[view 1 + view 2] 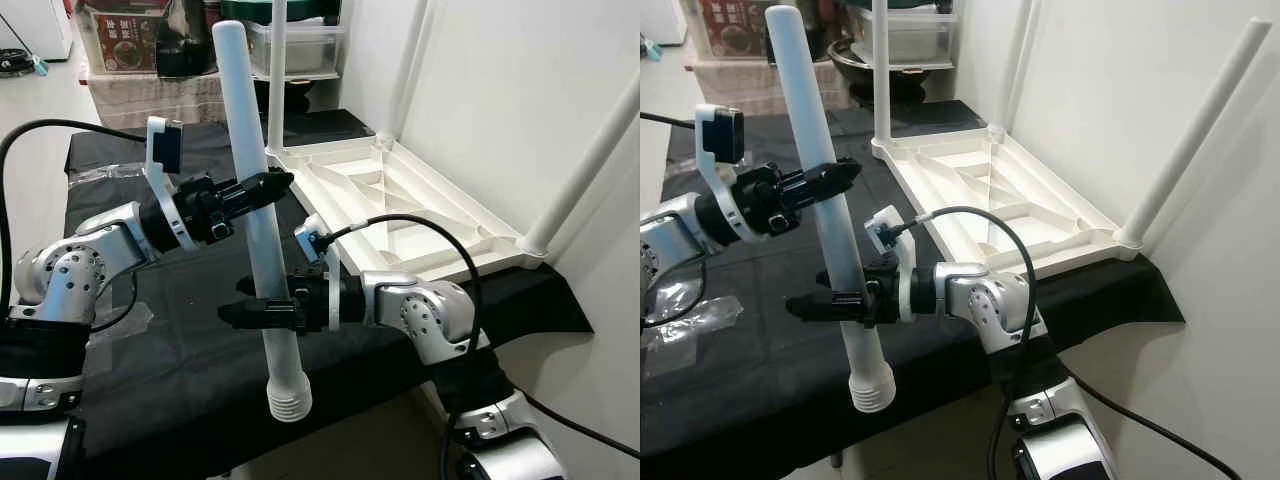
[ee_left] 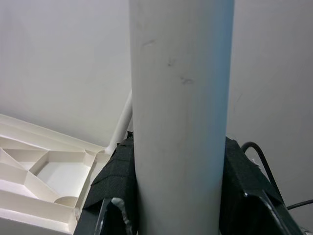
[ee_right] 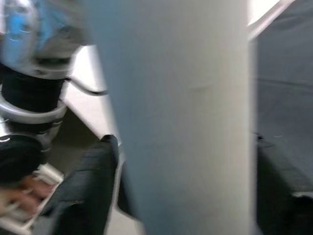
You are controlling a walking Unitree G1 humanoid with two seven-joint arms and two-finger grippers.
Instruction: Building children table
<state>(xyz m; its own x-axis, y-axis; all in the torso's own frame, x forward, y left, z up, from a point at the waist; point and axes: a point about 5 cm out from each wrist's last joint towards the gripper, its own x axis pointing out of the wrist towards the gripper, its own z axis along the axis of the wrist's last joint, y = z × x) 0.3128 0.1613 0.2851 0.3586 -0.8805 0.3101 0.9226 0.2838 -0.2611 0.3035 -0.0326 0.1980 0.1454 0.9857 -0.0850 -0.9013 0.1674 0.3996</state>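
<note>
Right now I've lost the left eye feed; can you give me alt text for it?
The left end effector clamps a white table leg, held nearly upright over a black-covered table: the left end effector higher, the right end effector lower, open around the leg, above its threaded end. Behind, the white tabletop lies upside down, with legs already attached.

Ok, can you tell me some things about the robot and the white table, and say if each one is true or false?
1. Both grippers are around the same white leg. True: the left gripper is higher on it, the right gripper lower.
2. The leg's screw end points up. False: the ribbed end points down.
3. The table top lies upside down on the black cloth. True.
4. The table top has no legs in it yet. False: white legs already stand in its corners, like the one at the near right.
5. The held leg lies flat on the cloth. False: it is held up in the air, nearly upright.
</note>
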